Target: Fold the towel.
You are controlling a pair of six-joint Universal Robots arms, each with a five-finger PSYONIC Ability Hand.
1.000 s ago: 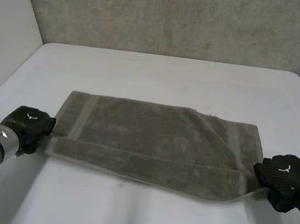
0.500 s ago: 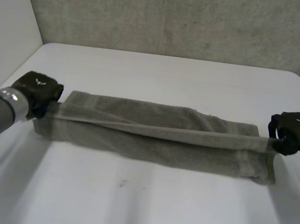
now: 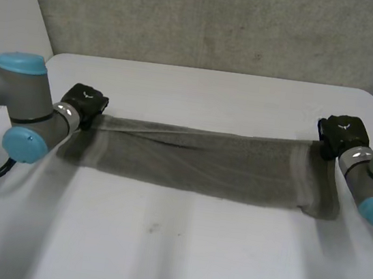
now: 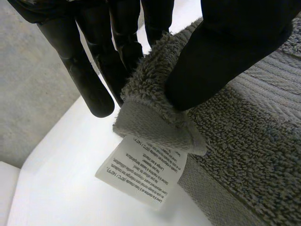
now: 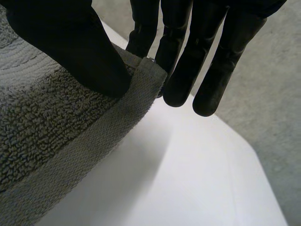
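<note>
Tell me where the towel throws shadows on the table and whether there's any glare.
Head view: the towel, hanging between the left hand and right hand, softly darkens the table along its near edge; no glare. Left wrist view: the label shades the table just beneath it. Right wrist view: a soft shadow spreads under the towel's hem.

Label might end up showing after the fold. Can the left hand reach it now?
Probably not without letting go: the left hand is pinching the towel corner, and the label hangs from that same corner.
</note>
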